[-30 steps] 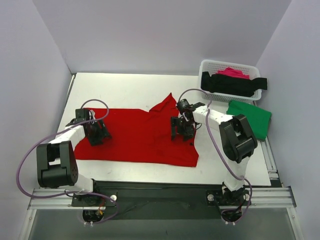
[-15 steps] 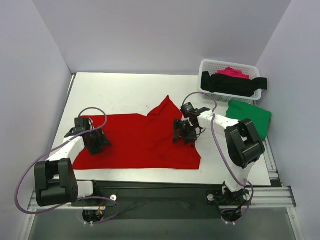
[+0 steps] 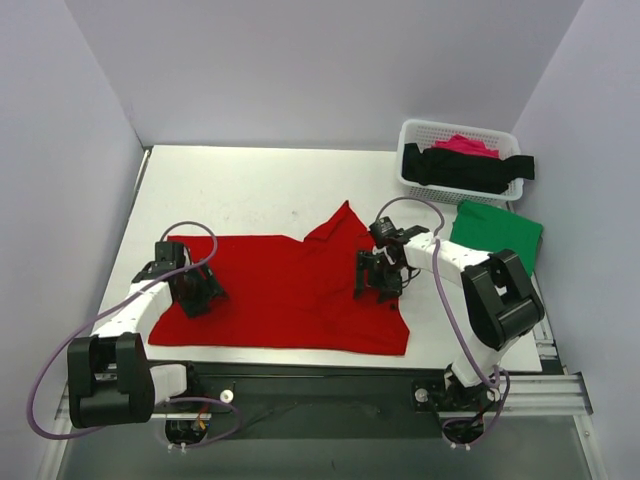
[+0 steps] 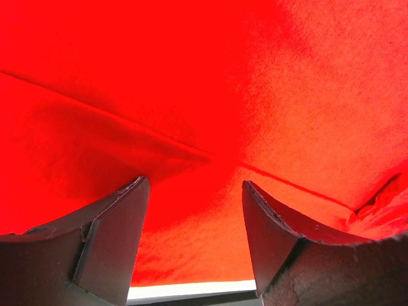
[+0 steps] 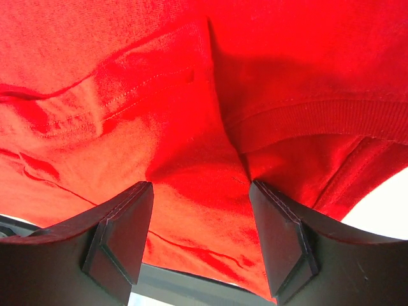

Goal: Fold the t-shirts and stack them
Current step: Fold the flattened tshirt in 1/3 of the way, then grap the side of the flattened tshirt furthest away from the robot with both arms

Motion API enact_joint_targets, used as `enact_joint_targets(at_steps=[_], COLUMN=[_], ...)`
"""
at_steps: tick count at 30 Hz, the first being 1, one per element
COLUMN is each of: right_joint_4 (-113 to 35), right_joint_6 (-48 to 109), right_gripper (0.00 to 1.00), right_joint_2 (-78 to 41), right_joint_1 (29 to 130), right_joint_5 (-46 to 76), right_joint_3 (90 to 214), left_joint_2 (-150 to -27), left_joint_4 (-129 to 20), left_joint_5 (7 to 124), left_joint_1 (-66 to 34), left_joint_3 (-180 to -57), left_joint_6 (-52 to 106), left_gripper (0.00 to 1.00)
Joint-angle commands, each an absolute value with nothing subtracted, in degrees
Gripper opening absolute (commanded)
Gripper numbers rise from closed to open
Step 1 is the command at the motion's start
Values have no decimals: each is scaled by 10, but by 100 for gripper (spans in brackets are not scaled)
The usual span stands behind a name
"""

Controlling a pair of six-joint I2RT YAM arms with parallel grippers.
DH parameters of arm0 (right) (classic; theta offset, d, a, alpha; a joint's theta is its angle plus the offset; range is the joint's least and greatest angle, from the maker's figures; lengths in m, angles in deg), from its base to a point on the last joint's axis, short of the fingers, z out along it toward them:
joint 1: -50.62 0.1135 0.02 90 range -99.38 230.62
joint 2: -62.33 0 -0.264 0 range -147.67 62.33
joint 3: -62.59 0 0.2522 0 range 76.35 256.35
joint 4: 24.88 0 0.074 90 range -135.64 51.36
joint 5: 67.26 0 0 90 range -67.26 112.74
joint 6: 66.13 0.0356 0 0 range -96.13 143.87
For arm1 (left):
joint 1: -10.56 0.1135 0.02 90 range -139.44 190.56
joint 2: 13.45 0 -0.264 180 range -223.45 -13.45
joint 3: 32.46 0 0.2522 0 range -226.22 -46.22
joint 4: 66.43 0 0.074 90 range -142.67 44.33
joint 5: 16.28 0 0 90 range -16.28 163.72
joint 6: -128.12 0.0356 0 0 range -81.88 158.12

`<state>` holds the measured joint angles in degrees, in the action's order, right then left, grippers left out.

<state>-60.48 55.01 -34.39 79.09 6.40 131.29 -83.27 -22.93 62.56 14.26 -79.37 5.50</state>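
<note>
- Red shirt (image 3: 290,290) lies spread flat near the desk's (image 3: 250,190) near edge, one sleeve peaked up, not yet folded
- Left pincer (image 3: 196,292) and right pincer (image 3: 378,283) press on its two ends, jaws apart, no cloth visibly clamped
- Green shirt (image 3: 497,235) lies folded at the right, seemingly done
- Black shirt (image 3: 465,168) and pink shirt (image 3: 465,144) sit unfolded in the basket (image 3: 410,135), so most of the folding is left
</note>
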Motion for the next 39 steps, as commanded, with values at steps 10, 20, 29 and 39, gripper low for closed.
enact_joint_targets(at_steps=[10, 20, 29, 39], right_joint_4=[-715, -719, -718, -717], right_joint_6=[566, 535, 509, 498], right_gripper=[64, 64, 64, 60], right_joint_2=[-285, -384, -553, -697], right_joint_1=[789, 772, 744, 696], right_joint_5=[101, 113, 135, 119], right_joint_3=[1384, 1563, 1783, 1931], left_joint_2=[-852, -966, -1041, -1045], left_joint_4=[-194, -263, -273, -268], left_joint_5=[625, 597, 604, 644], left_joint_1=[139, 201, 213, 215], left_joint_3=[-933, -1040, -1099, -1104], left_joint_6=[76, 118, 141, 118], left_gripper=[72, 72, 71, 71])
